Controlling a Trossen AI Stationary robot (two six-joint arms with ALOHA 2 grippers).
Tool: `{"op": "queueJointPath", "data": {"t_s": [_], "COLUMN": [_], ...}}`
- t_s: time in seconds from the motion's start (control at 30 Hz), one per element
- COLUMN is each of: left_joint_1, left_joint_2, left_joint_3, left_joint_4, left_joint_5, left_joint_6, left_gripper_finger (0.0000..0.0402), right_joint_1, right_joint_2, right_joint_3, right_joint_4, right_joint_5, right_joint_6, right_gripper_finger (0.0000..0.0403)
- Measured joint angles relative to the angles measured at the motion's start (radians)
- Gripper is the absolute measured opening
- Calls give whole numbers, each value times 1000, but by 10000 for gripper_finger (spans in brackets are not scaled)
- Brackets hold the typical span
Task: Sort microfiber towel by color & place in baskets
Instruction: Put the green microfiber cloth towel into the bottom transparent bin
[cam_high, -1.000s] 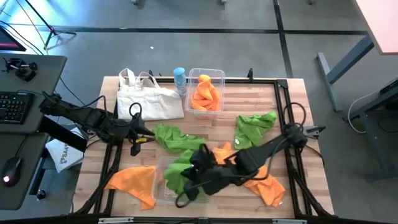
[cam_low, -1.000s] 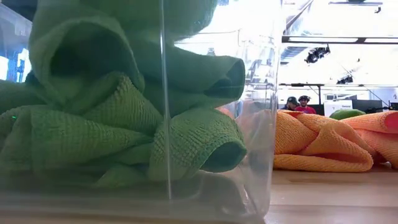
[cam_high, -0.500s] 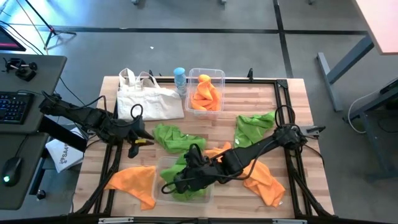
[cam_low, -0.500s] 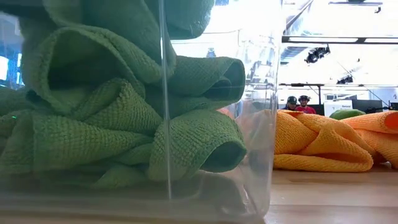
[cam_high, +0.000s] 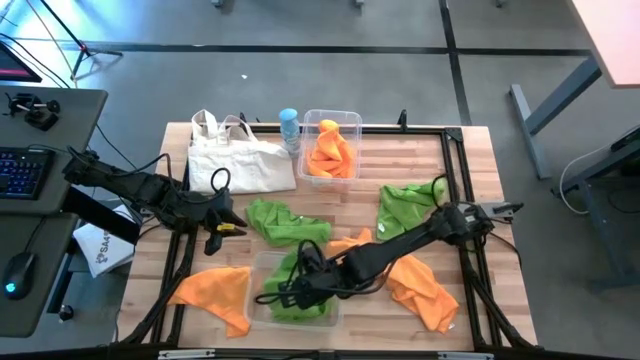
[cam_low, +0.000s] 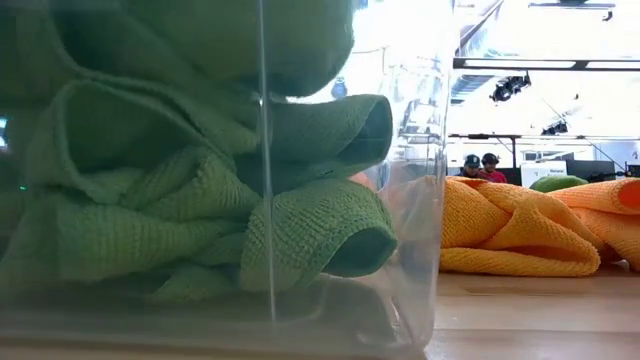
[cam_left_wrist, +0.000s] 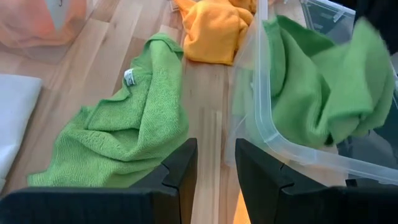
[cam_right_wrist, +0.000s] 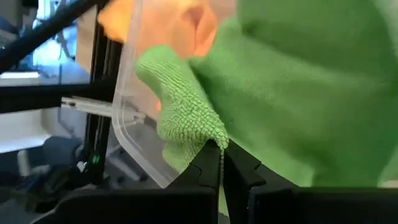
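Your right pincer (cam_high: 283, 296) is lowering toward the near clear basket (cam_high: 255, 262) at the front of the tabletop (cam_high: 470, 160), fingers pinched tight on a green microfiber towel (cam_right_wrist: 298, 81) that fills the basket. From the low camera that green cloth presses in folds against the see-through wall (cam_low: 420, 200). Your left pincer (cam_high: 226, 226) waits over the left side of the tabletop, its fingers (cam_left_wrist: 180, 168) parted with a narrow gap and nothing between them, pointing at a loose green towel (cam_high: 285, 222) lying just behind the near basket. The far basket (cam_high: 352, 120) at the back edge holds an orange towel (cam_high: 330, 155), beside a white tote bag (cam_high: 240, 160) and a blue-capped bottle (cam_high: 289, 128). Another green towel (cam_high: 408, 205) lies on the right, an orange towel (cam_high: 215, 290) at front left, and another orange one (cam_high: 420, 290) under your right arm. Two people (cam_low: 476, 166) show far off in the room behind
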Motion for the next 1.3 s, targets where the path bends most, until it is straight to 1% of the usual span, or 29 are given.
{"op": "queueJointPath", "data": {"t_s": [0.07,0.17,0.3,0.5,0.67,0.9,1.17,1.23,1.3], "left_joint_1": [0,0,0,0,0,0,0,0,0], "left_joint_2": [0,0,0,0,0,0,0,0,0], "left_joint_3": [0,0,0,0,0,0,0,0,0], "left_joint_4": [0,-3,-8,-8,-8,-7,-7,-7,-7], "left_joint_5": [0,0,8,11,11,11,11,11,11], "left_joint_6": [0,2,39,79,118,207,219,220,220], "left_gripper_finger": [99,99,99,99,99,99,99,99,99], "right_joint_1": [-2,-6,-14,-31,-51,-76,-71,-66,-59], "right_joint_2": [29,69,116,171,206,245,242,242,242], "right_joint_3": [0,0,0,0,0,1,1,1,1], "right_joint_4": [51,115,116,112,112,146,211,211,210], "right_joint_5": [-28,-32,-54,-101,-113,-171,-122,-121,-107], "right_joint_6": [22,54,137,216,226,226,236,261,273], "right_gripper_finger": [0,0,0,0,0,0,1,7,21]}}
